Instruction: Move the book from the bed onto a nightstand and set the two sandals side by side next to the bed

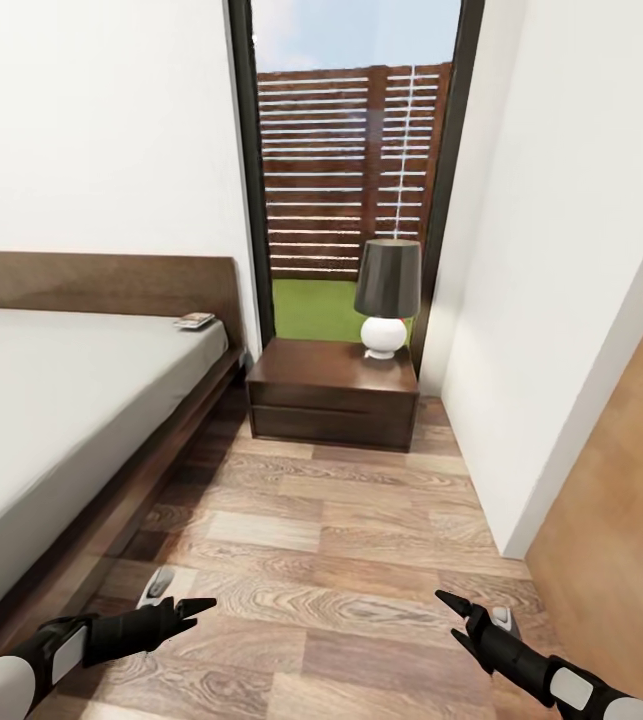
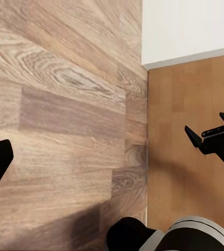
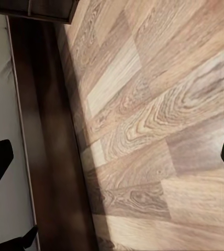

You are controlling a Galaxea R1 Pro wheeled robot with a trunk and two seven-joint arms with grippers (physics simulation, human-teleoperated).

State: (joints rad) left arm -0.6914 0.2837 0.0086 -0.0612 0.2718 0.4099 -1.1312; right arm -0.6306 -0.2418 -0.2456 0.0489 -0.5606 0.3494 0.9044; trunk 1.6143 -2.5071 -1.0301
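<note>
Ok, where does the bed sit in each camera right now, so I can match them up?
Head view: the bed fills the left side, headboard against the far wall.
Right wrist view: its dark frame runs as a strip along one edge, grey mattress beyond it.
Left wrist view: this camera faces away, onto floor, white wall and a tan panel.
Shared landmark: the wood-plank floor.

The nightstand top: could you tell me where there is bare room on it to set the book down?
On the nightstand, the whole stretch of top nearer the bed is bare, from the front edge back to the window. The lamp crowds the back corner on the wall side; a wide bare stretch lies in front of its base. The book lies on the mattress corner by the headboard.
</note>
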